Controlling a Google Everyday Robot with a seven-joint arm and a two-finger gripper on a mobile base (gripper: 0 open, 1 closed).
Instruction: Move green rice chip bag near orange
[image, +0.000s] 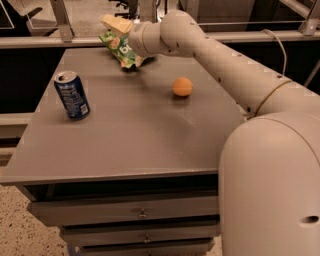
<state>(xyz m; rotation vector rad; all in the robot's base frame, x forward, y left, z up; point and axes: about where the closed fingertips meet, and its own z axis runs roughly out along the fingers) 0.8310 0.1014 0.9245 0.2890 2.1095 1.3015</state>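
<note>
My gripper (121, 36) is open at the green rice chip bag (120, 51) at the far side of the table (125, 145); the bag's long axis is slanting down-right; the orange (182, 86) is sitting to its right and nearer, well apart.

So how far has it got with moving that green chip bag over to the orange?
Done: the hand at the grey table's far edge is open at the crinkled bright green rice chip bag, not yet gripping it. In hand: grasping it. Left: the small round orange fruit sits apart from it, so the bag must go there and be set down.
</note>
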